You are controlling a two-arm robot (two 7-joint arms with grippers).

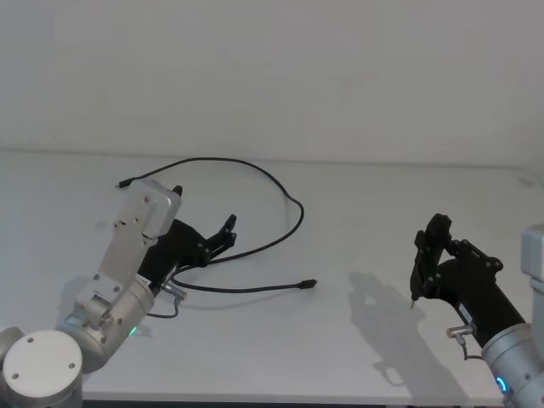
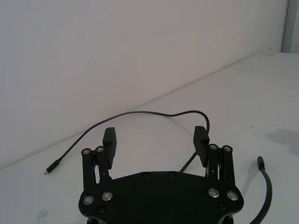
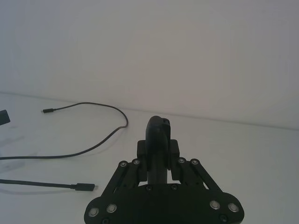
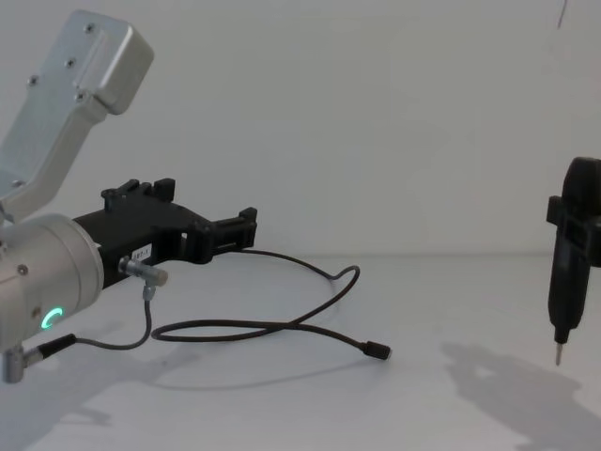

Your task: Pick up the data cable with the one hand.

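The data cable (image 1: 289, 197) is a thin black cord looping over the white table, with one plug at the far left (image 1: 124, 183) and one near the middle (image 1: 308, 283). My left gripper (image 1: 226, 233), black and blocky, hovers open just above the cable's lower strand. In the left wrist view its fingers (image 2: 109, 138) stand wide apart with nothing between them, and the cable (image 2: 140, 112) curves past beyond them. The chest view shows this gripper (image 4: 246, 225) above the cable (image 4: 282, 327). My right gripper (image 1: 429, 248) hangs at the right, shut on a black pointed tool (image 4: 563, 282).
A short grey wire with a metal elbow plug (image 4: 146, 301) dangles from my left wrist. The white table (image 1: 365, 221) meets a plain white wall behind. The table's front edge (image 1: 280, 395) runs close below both arms.
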